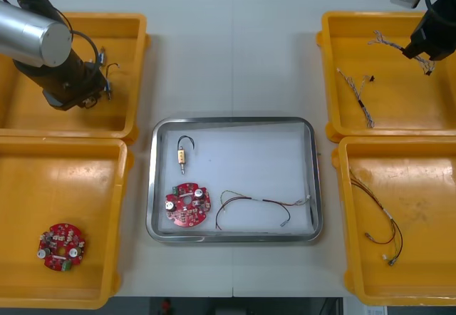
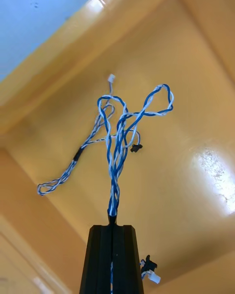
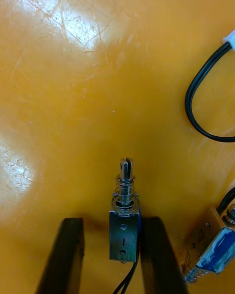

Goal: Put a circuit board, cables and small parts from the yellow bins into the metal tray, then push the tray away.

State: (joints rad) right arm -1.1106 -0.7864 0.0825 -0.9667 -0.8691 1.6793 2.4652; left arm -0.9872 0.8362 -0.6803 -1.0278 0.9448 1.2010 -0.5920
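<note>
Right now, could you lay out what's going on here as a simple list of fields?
Left gripper: open, fingers either side of a small metal part in the far left yellow bin
Right gripper: shut on a twisted blue and white cable, over the far right yellow bin
Metal tray: holds a red circuit board, a red and yellow cable and a second small metal part
Near left bin: a spare circuit board
</note>
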